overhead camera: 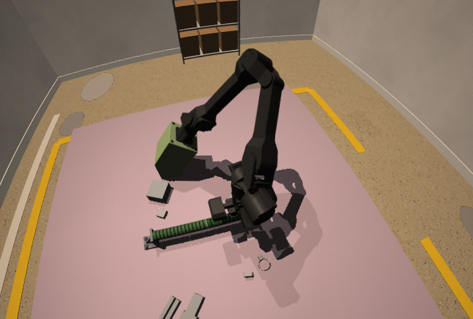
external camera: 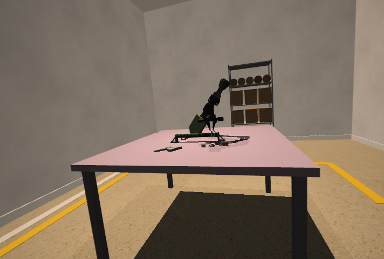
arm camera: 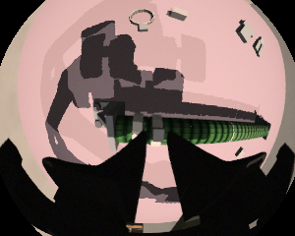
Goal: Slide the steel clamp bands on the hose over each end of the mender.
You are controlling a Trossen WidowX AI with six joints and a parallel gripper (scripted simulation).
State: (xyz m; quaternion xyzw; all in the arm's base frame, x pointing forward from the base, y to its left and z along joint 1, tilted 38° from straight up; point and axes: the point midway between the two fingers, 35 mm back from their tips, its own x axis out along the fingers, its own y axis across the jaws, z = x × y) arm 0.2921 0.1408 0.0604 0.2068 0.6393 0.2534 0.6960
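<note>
A green ribbed hose [overhead camera: 192,227] lies level on a dark cradle, running from front left to the arm; it also shows in the exterior view [external camera: 192,134] and across the wrist view [arm camera: 206,133]. My gripper [overhead camera: 231,218] points down over the hose's right end, seen from the side [external camera: 212,130]. In the wrist view its fingers stand a narrow gap apart, tips at the hose's near edge, with a grey clamp band on the hose showing between them. The wrist hides that end of the hose from above.
A loose steel ring [overhead camera: 264,264] and a small grey block [overhead camera: 248,274] lie in front of the hose. Two grey blocks [overhead camera: 158,191] sit behind its left end. Grey bars [overhead camera: 184,306] lie at the front edge. A green box [overhead camera: 175,152] sits at the arm's base.
</note>
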